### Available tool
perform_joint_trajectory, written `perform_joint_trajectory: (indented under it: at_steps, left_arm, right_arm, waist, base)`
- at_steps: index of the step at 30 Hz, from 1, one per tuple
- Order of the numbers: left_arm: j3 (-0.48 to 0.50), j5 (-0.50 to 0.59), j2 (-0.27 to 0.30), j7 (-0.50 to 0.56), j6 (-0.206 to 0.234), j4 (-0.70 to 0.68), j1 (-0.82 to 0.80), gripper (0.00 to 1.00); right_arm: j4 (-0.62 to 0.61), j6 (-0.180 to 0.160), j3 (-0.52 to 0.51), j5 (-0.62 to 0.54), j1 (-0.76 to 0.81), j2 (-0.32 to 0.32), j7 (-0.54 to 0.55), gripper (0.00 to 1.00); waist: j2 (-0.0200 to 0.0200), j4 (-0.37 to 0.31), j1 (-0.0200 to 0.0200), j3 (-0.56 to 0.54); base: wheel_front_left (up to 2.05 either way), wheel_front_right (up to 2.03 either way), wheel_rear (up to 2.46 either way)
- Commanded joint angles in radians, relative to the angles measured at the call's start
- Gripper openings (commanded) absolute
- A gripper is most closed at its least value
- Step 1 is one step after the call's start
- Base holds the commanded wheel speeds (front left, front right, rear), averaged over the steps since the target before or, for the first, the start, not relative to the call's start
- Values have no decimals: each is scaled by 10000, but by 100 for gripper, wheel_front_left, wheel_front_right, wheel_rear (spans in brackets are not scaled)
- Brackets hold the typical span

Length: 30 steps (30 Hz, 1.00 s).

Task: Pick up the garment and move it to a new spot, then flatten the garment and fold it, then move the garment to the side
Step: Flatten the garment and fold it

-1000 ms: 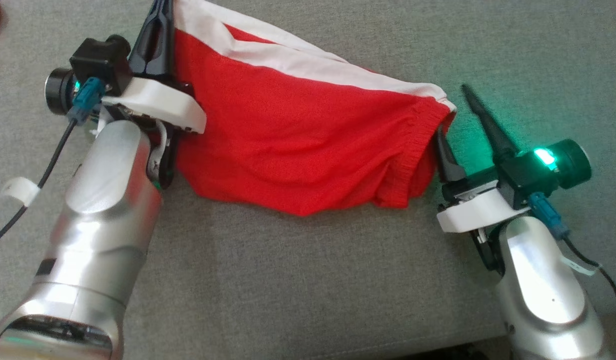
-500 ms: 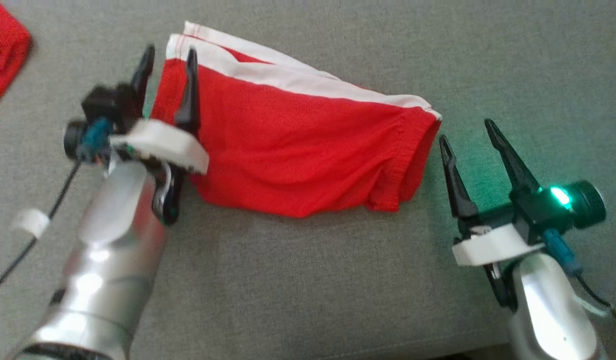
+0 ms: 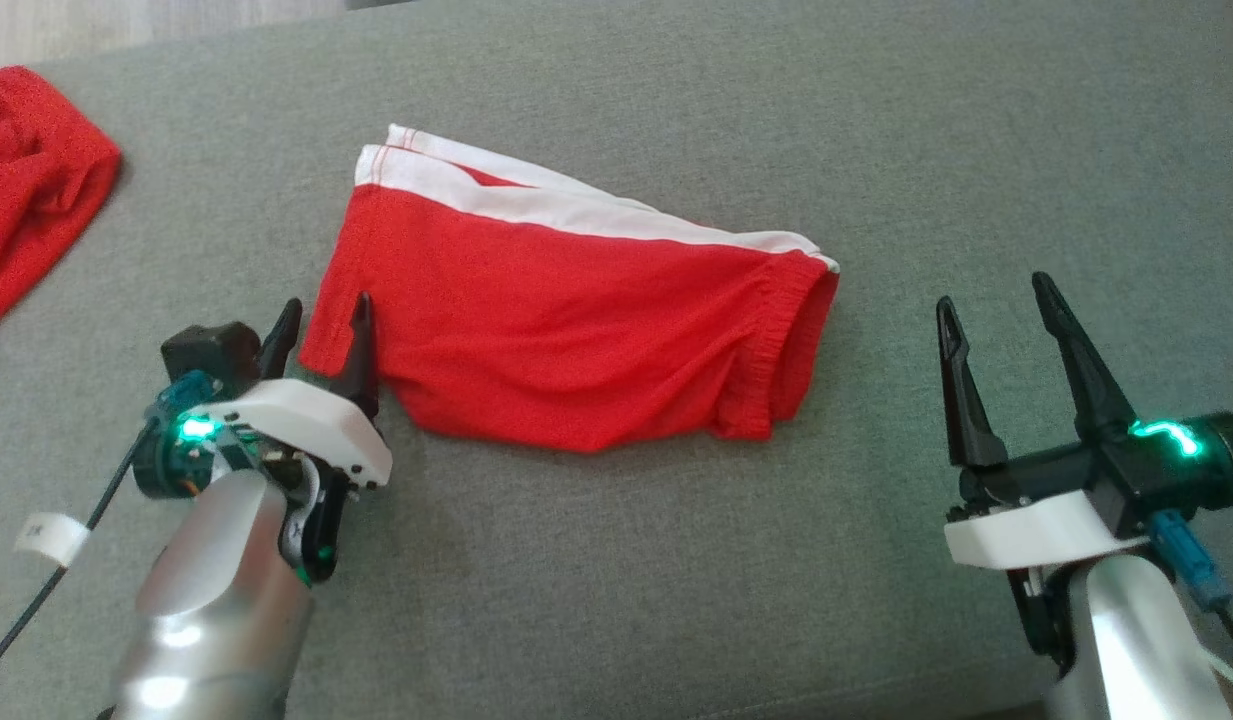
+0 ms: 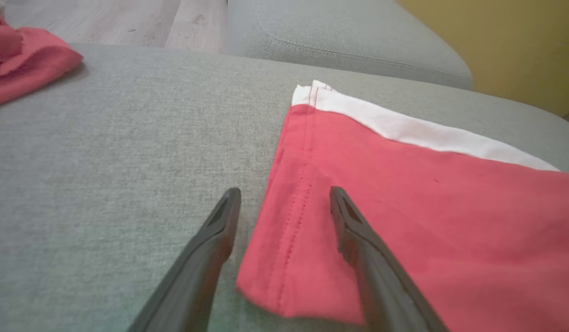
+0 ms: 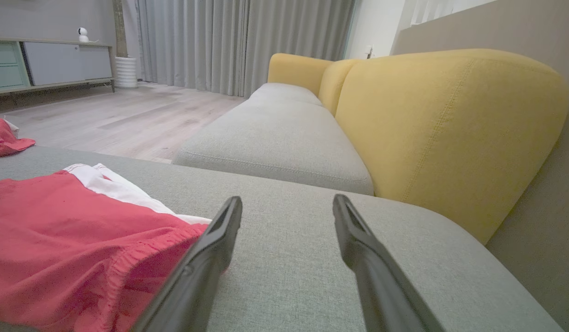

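The garment [image 3: 566, 330] is a pair of red shorts with a white side stripe, lying folded and flat on the grey cushion [image 3: 626, 560]. My left gripper [image 3: 323, 322] stands open at its near left corner, one finger over the hem [image 4: 284, 258], holding nothing. To the right, my right gripper [image 3: 991, 305] is open and clear of the elastic waistband [image 5: 164, 244], which lies just left of its fingers [image 5: 219, 240].
A second red cloth [image 3: 31, 190] lies bunched at the cushion's far left edge. Yellow backrests [image 5: 441, 124] and another grey seat [image 5: 275, 138] run beyond the right gripper. Wooden floor [image 4: 104, 23] lies past the cushion's far edge.
My left gripper has opened and let go of the shorts, then both grippers have drawn back toward me. The shorts now lie flat on the cushion. The head camera has tilted, shifting the whole picture down.
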Motion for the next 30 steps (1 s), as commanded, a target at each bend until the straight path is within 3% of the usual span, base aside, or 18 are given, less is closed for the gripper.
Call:
perform_joint_trajectory:
  at_steps: [1, 6, 13, 16, 17, 18, 30]
  left_arm:
    - [401, -34, 340, 43, 78, -363, -214, 100]
    - [362, -197, 405, 612, 86, -477, -172, 100]
    - [-106, -413, 116, 1469, -244, -843, -113, 99]
    - [-204, -481, 12, 1562, -275, -1109, -27, 24]
    - [-211, -463, 12, 1504, -240, -1191, 3, 7]
    - [-212, -444, 11, 1433, -197, -1261, 37, 0]
    - [45, -669, -180, 397, 303, -2442, 1317, 0]
  right_arm:
    - [-433, -7, 282, 104, -46, 1, 71, 100]
    - [-940, -7, 475, 332, -202, 1, 318, 100]
    - [-1128, -7, 502, 427, -396, 1, 385, 100]
    - [-1090, -7, 465, 439, -478, 1, 378, 100]
    - [-1086, -7, 455, 444, -505, 1, 375, 100]
    - [-1082, -7, 451, 446, -530, 1, 370, 100]
    - [-890, -7, -230, 429, -404, 1, 482, 100]
  waist:
    - [-1, -38, 2, 29]
    - [-1, -132, 2, 234]
    - [-1, -99, 2, 397]
    - [-1, -37, 2, 373]
    - [-1, -13, 2, 355]
    - [-1, 14, 2, 330]
    - [-1, 1077, 2, -429]
  base:
    - [0, 0, 0]
    - [0, 0, 0]
    - [0, 0, 0]
    - [0, 0, 0]
    - [0, 0, 0]
    - [0, 0, 0]
    - [0, 0, 0]
